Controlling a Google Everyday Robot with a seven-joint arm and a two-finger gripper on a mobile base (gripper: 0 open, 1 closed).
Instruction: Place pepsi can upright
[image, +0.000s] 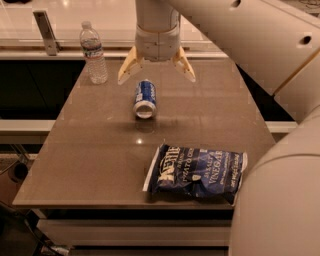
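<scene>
- The gripper (156, 78) is in the upper middle of the frame and points down toward the table (90, 150).
- Its two pale fingers (129, 67) are spread wide apart, and they hold nothing.
- One fingertip is at the upper left of the can (145, 97) and the other at the upper right. There is a clear gap on both sides, so neither tip touches the can.
- The can is blue with white markings and lies on its side, a little above the centre of the frame.
- Its length runs almost up and down in the picture. One silver end faces the lower edge of the frame, and the other end is below the gap between the fingers.
- How high the gripper hangs over the table I cannot tell.
- The arm (240, 35) is thick and cream-coloured. It goes from the gripper's wrist to the upper right of the frame, and another large part of it fills the lower right corner.
- A water bottle (93, 52) of clear plastic stands upright near the upper left corner of the table, well apart from the can.
- A dark blue chip bag (197, 172) lies flat in the lower middle to lower right of the frame, near the front edge of the table. It is apart from the can.
- The table top is brown and smooth, and small spots of light reflect on it just below the can.
- A light counter (75, 15) runs across the top of the frame behind the table, and a slanted metal post (46, 32) stands on it at the upper left.
</scene>
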